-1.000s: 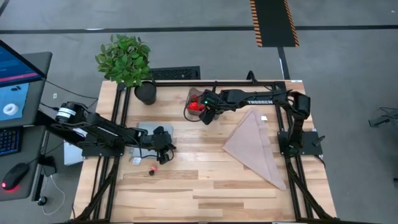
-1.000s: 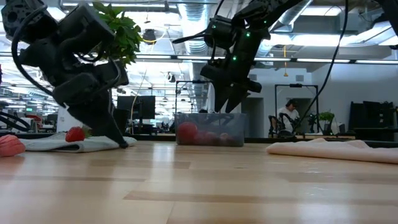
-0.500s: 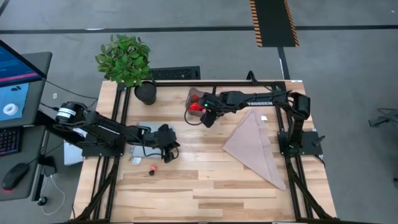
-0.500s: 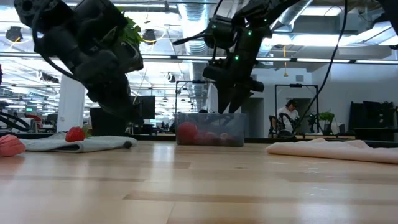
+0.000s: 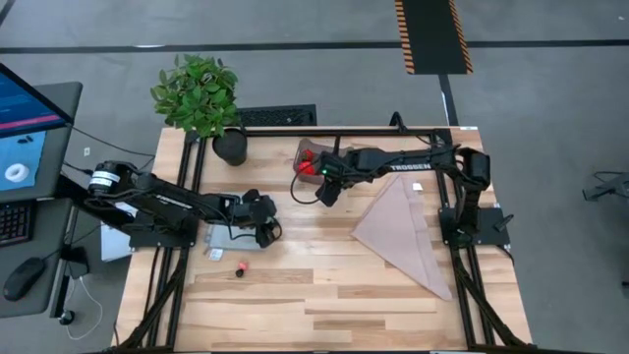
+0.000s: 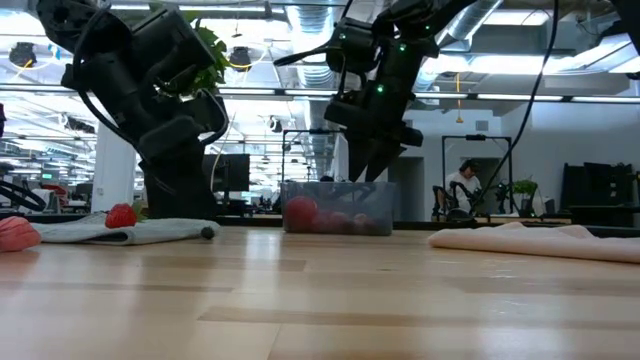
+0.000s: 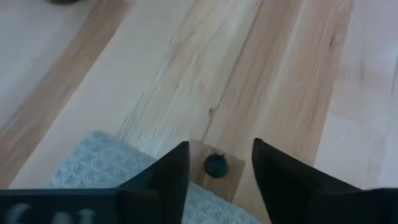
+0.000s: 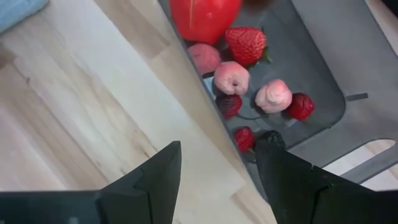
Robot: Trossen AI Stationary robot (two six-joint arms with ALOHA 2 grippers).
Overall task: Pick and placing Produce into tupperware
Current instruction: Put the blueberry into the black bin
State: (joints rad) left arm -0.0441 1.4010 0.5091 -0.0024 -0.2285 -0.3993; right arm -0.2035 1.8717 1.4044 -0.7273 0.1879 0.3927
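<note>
Starting from the left: the left pincer [image 5: 263, 234] sits low over the corner of the grey-blue mat [image 5: 224, 237], jaws parted to a narrow gap and nothing between them. In its wrist view a small dark berry [image 7: 215, 165] lies on the counter [image 5: 324, 285] right between the fingertips [image 7: 176, 163], just off the mat's edge. A red piece [image 5: 240, 266] lies on the wood nearby.

Further right, the tupperware [image 5: 307, 161] already holds a pile of produce, including the big red one [image 8: 204, 17]. The right pincer [image 5: 328, 193] hangs just beside its rim, jaws partly open and empty.

Looks to me like the pick step on the left. Next move probably needs a drop straight down and a gentle close, since that round berry could roll away.
</note>
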